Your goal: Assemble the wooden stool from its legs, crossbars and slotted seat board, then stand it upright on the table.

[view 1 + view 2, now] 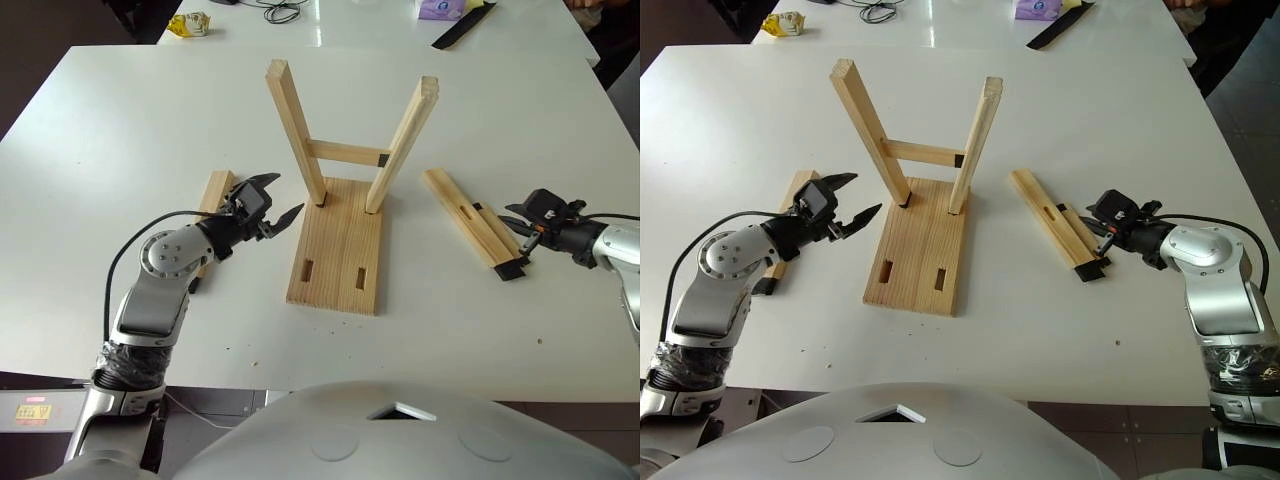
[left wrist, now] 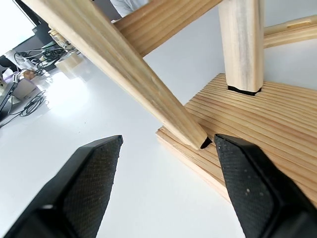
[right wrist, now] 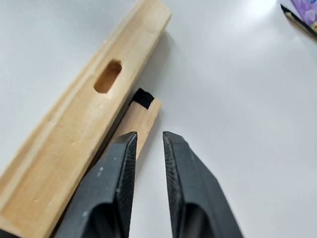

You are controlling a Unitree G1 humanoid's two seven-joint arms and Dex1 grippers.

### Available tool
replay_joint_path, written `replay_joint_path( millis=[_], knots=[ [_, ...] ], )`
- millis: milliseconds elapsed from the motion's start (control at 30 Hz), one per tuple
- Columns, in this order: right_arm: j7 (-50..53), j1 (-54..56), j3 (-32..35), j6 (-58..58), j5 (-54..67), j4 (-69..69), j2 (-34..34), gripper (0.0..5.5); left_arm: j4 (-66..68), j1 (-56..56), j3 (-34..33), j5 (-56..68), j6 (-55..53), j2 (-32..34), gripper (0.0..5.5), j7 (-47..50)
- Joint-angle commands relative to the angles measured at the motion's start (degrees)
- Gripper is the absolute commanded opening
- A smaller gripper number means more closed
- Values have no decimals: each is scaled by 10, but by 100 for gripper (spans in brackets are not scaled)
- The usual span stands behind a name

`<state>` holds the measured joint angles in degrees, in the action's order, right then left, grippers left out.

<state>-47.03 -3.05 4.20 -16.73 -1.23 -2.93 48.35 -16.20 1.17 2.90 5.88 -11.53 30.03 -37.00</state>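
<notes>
Wooden loose leg (image 1: 455, 205) right of seat board (image 1: 340, 250): widen narrowly parted right gripper (image 3: 149, 138) before pinching mid-length; keep wide-spread left gripper (image 1: 288, 195), left of seat board, off seated leg (image 1: 297, 130).

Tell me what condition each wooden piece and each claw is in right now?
Seat board: lying flat, near slots empty.
Standing legs: plugged into the board, leaning apart, joined by a crossbar.
Right loose leg: lying flat, a short crossbar beside it.
Left loose leg: lying flat, partly hidden.
Left gripper: open, empty.
Right gripper: narrowly open, empty.
</notes>
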Motion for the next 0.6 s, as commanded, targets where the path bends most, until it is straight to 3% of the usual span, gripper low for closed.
replay_joint_path(
  millis=[33,300,600],
  knots=[
    [-12,4,-11,35,-1,26,9,95,-12,18,3,-9,-3,-7,342,18],
    [-15,-9,-9,38,5,12,8,95,-12,25,2,-13,-1,-6,342,28],
    [-9,-22,-5,22,2,-10,9,221,-23,41,5,-18,-5,-11,342,39]
  ],
)
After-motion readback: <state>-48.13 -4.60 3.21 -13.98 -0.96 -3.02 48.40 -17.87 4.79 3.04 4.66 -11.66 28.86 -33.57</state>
